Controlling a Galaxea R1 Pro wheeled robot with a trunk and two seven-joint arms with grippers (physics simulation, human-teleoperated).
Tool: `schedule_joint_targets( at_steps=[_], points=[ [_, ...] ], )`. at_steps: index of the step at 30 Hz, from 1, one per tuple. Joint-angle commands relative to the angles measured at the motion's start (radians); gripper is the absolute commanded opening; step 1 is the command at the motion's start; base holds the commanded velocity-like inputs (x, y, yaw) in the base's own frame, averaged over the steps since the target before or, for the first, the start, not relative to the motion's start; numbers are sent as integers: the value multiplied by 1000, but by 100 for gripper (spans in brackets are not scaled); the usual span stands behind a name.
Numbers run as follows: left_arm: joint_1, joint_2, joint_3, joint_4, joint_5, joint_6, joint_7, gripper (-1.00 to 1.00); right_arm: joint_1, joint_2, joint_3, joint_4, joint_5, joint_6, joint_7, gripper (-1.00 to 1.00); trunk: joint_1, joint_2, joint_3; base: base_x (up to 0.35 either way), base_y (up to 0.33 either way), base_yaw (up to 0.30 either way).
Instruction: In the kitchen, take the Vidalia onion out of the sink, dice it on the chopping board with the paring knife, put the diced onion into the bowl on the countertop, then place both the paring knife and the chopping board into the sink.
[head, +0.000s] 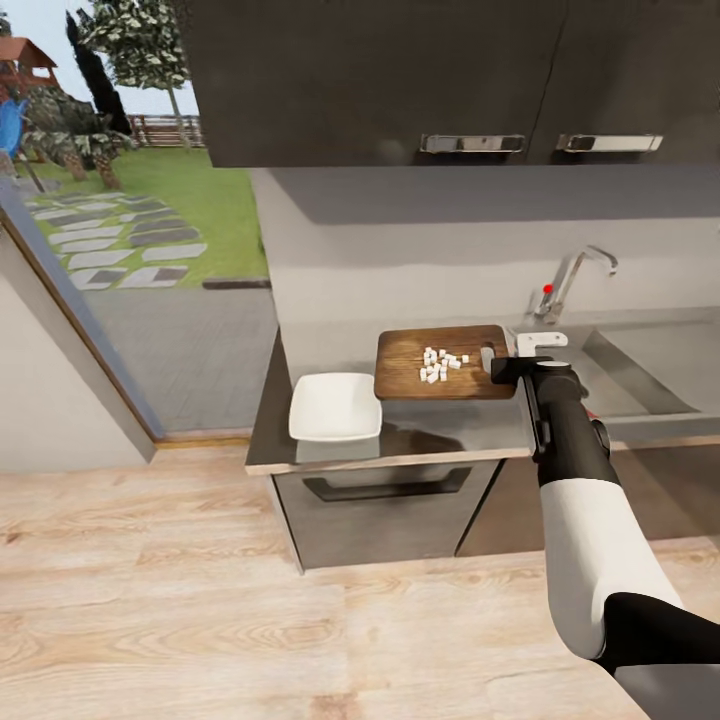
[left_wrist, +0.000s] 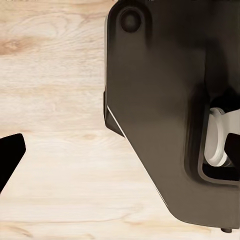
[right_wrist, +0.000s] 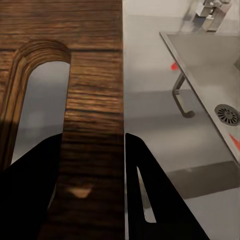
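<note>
In the head view, we saw the chopping board (head: 445, 362) held above the countertop (head: 440, 428), carrying the diced onion (head: 440, 364); the bowl (head: 335, 407) stood just beside it, the sink (head: 655, 365) on the other side. The right gripper (head: 512, 360) was at the board's handle end.

The left wrist view showed wooden floor (left_wrist: 55, 100); we could not tell its jaws.

In the right wrist view, the fingers (right_wrist: 155, 200) straddled the board's (right_wrist: 95, 100) end strip beside the slot, gripping it.

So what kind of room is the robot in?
A kitchen, most likely: there's a grey countertop with a steel sink and tap, plus a chopping board carrying diced onion, beside a white bowl.
</note>
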Motion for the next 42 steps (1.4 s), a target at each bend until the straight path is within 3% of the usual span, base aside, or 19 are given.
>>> schedule_joint_targets(
  at_steps=[1,33,42],
  points=[
    [0,1,-9,-2,5,-1,8,100,-1,1,-2,-1,6,4,6,-100,1,-2,0,0,109,0],
    [0,3,-9,-3,5,-3,8,100,-1,7,-3,20,7,3,10,-100,1,-2,47,39,292,0],
    [0,2,-9,-2,5,-3,8,100,-1,6,-4,26,7,0,19,-100,1,-2,47,23,58,0]
  ],
)
